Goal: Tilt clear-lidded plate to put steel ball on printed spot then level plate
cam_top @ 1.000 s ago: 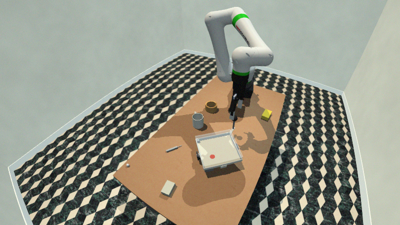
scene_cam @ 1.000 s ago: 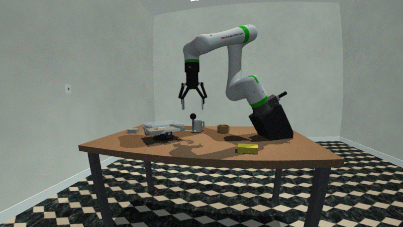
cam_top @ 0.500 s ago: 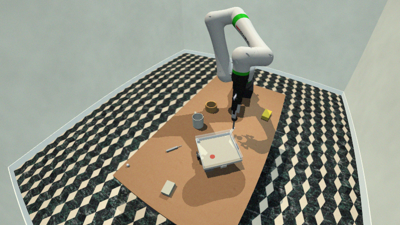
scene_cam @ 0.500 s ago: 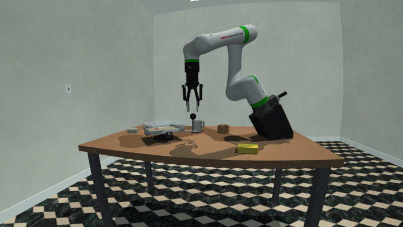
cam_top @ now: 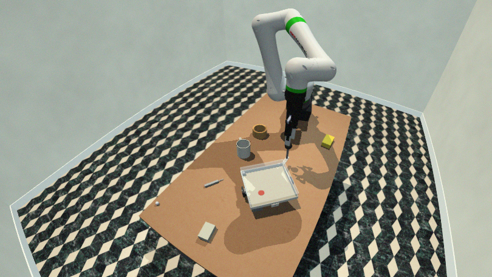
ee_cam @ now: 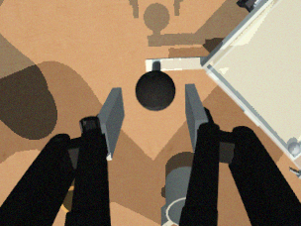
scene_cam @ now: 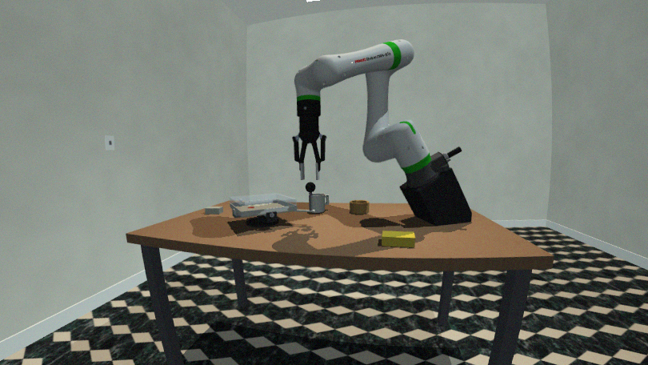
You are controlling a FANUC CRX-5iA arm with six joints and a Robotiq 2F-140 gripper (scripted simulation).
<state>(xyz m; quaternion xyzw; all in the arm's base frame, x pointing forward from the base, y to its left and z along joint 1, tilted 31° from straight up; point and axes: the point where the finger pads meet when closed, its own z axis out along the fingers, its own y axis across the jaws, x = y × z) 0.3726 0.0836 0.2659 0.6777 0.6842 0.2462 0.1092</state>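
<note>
The clear-lidded plate sits on a black pivot base near the table's middle and looks about level. A red printed spot lies near its front edge. A small steel ball rests in the plate's back left corner, far from the spot. A thin handle rises from the plate's back right corner and ends in a black knob. My gripper points straight down just above the knob. Its fingers stand partly closed with a gap and touch nothing.
A grey mug and a wooden ring stand behind the plate. A yellow block lies to the right. A grey rod, a loose small ball and a grey block lie to the left.
</note>
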